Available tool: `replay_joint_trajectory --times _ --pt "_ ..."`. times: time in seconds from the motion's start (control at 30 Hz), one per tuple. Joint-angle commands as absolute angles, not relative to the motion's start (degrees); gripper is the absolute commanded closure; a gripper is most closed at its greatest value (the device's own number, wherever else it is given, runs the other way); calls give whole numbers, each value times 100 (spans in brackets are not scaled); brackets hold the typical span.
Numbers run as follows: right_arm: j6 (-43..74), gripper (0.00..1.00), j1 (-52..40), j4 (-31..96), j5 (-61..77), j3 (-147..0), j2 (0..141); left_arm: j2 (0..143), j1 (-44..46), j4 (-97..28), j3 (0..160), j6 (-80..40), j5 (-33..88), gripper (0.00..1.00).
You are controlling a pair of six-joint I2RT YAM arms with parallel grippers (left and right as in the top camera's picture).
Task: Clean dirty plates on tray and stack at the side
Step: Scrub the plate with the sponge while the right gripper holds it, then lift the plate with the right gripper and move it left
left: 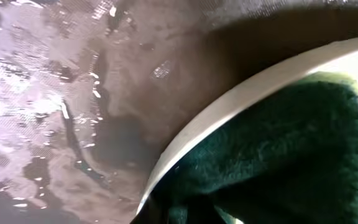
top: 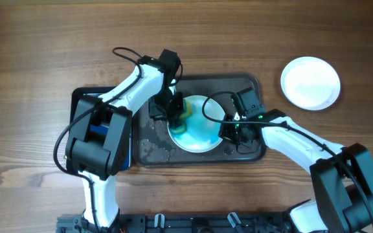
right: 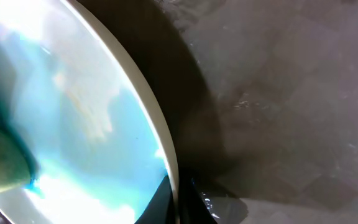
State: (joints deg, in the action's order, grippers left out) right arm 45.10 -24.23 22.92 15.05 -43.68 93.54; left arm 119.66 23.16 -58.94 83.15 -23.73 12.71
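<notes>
Your left pincer (top: pixel 175 109) gripping sponge (top: pixel 185 112), pressing it on blue-smeared plate (top: pixel 196 134) sitting in wet tray (top: pixel 153 150); right pincer (top: pixel 229 131) pinching plate rim. Tray being slick: you're risking plate slipping free, sponge riding off rim.

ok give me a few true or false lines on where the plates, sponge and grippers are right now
1. The dirty plate on the tray is smeared blue-teal. True.
2. The clean plate lies left of the tray. False: right of it, on the table.
3. The left gripper holds a green sponge on the dirty plate. True.
4. The right gripper hangs clear of the dirty plate. False: it pinches the plate's right rim.
</notes>
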Motion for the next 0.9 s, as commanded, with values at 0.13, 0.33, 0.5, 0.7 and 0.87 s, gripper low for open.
replay_joint_trajectory --times 0.13,0.33,0.5,0.7,0.87 --pt "4390 95 -2386 2453 1105 -4257 9502 11795 2075 -5837 8313 -2574 -1249 96" --pt "4390 95 -2386 2469 1107 -4257 9502 10940 2344 -5859 8648 -2427 -1203 96" --pt "4353 95 -2386 2473 1105 -4257 9502 10394 2493 -5883 8665 -2434 -1188 96" --pt "3874 95 -2388 3529 666 -5068 9450 9837 2213 -6329 8665 -2449 -1188 96" --pt "3288 95 -2388 4818 64 -6434 9413 9776 1809 -6803 8665 -2447 -1186 96"
